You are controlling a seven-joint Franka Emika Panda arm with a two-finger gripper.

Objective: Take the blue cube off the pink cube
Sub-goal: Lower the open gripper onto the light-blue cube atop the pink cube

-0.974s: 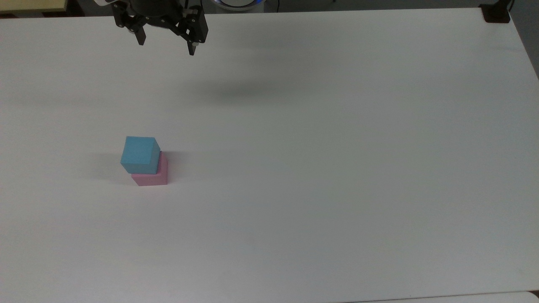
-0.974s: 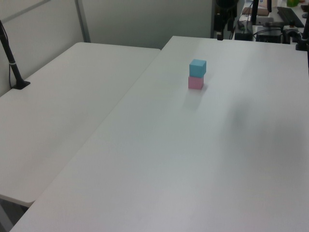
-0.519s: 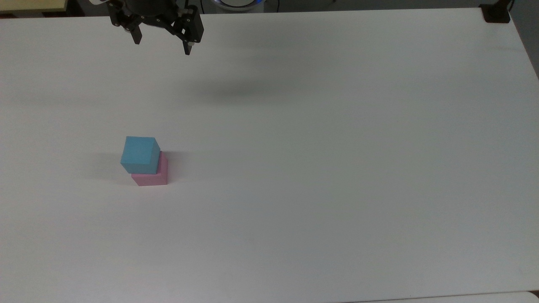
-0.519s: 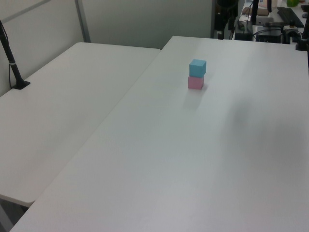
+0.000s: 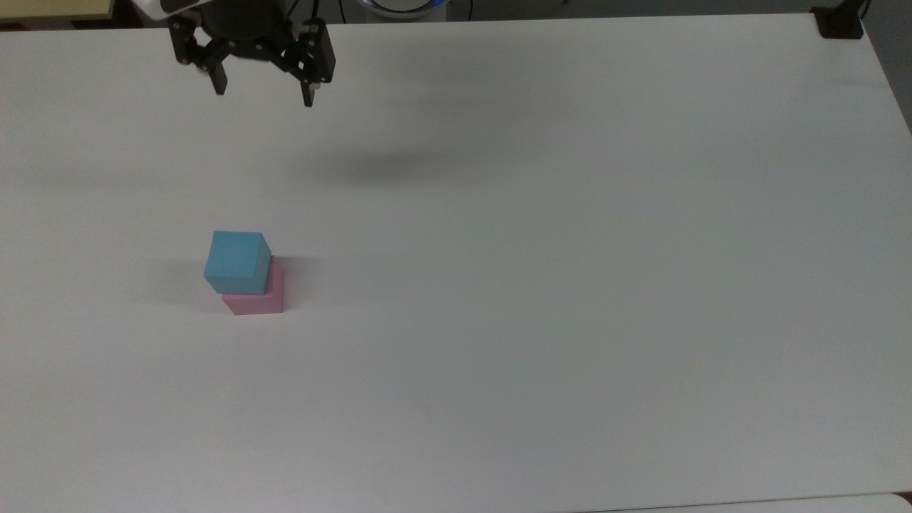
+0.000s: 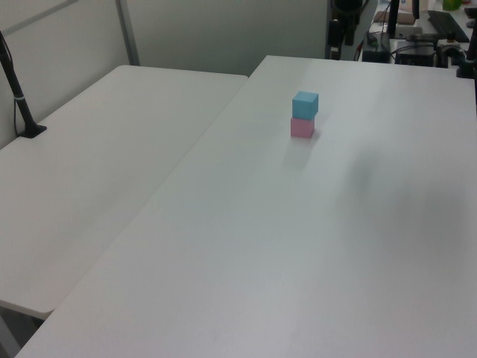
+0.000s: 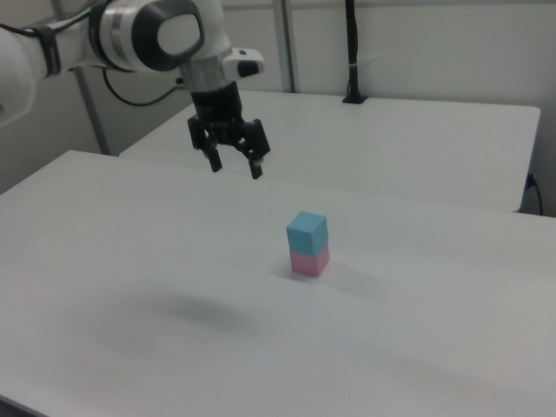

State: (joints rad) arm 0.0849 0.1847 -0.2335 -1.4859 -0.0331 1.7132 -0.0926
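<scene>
Blue cube (image 5: pixel 237 261) atop pink cube (image 5: pixel 256 299); jaws spread, well apart.

Blue cube (image 5: pixel 237 261) cyan; pink cube (image 5: pixel 258 302) pastel; claw (image 5: pixel 263 97) seemingly black.

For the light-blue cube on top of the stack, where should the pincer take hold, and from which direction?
Probably from straight above, closing on two opposite vertical faces of the matte light-blue cube. Its top is bare and its flat sides stand free above the pastel-pink cube beneath. It sits twisted slightly against the pink one, so the open pincer should line up with the blue faces and stay high enough to miss the pink cube.
</scene>
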